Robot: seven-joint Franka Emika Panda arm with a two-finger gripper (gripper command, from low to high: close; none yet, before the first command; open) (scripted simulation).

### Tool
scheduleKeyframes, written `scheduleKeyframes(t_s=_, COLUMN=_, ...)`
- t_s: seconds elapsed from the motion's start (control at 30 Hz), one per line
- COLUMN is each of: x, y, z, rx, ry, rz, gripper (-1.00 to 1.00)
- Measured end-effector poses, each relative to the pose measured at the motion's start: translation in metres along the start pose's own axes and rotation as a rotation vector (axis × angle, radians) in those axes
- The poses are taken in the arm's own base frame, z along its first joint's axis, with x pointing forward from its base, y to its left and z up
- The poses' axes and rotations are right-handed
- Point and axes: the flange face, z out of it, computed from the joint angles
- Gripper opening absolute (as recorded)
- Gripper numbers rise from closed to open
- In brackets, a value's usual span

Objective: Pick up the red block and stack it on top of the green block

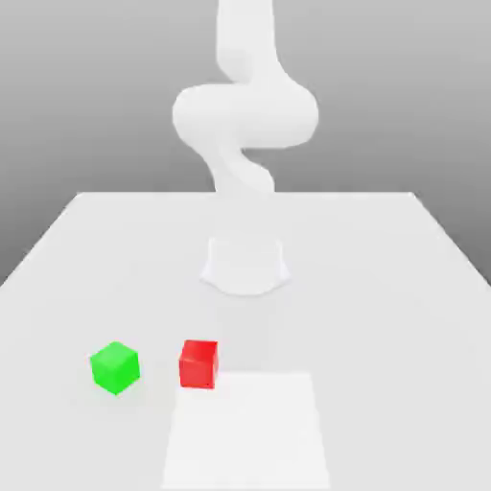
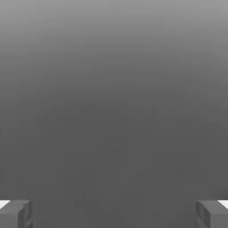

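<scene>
The red block (image 1: 198, 363) sits on the white table (image 1: 384, 288) near its front edge. Just to the exterior view's left of it, a small gap away, rests the green block (image 1: 115, 366). Both cubes lie flat and nothing touches them. In the hand view my gripper (image 2: 114, 213) is open: its two grey fingertips (image 2: 15, 213) stand far apart with nothing between them, and behind them is plain grey background. The white arm (image 1: 245, 115) rises from its base and curls upward, well above and behind the blocks.
The arm's round base (image 1: 245, 264) stands at the middle of the table, behind the blocks. A lighter rectangular patch (image 1: 245, 432) marks the table surface at the front, right beside the red block.
</scene>
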Motion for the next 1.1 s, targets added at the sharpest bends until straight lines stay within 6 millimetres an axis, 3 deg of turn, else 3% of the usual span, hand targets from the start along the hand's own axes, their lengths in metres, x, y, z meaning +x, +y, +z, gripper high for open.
scheduleKeyframes(t_s=0.13, x=-0.014, y=0.046, z=0.095, rx=-0.113, ry=-0.094, rz=0.018, gripper=0.0)
scheduleKeyframes(t_s=0.3, x=-0.056, y=0.117, z=0.191, rx=-0.253, ry=-0.216, rz=0.032, gripper=0.0)
scheduleKeyframes(t_s=0.43, x=-0.109, y=0.186, z=0.25, rx=-0.372, ry=-0.326, rz=0.04, gripper=0.0)
scheduleKeyframes(t_s=0.6, x=-0.19, y=0.279, z=0.305, rx=-0.512, ry=-0.469, rz=0.049, gripper=0.0)
scheduleKeyframes(t_s=0.83, x=-0.225, y=0.316, z=0.346, rx=-0.534, ry=-0.487, rz=0.05, gripper=0.0)
scheduleKeyframes(t_s=0.87, x=-0.227, y=0.318, z=0.348, rx=-0.535, ry=-0.487, rz=0.051, gripper=-1.0)
scheduleKeyframes(t_s=1.1, x=-0.227, y=0.317, z=0.348, rx=-0.535, ry=-0.488, rz=0.051, gripper=-1.0)
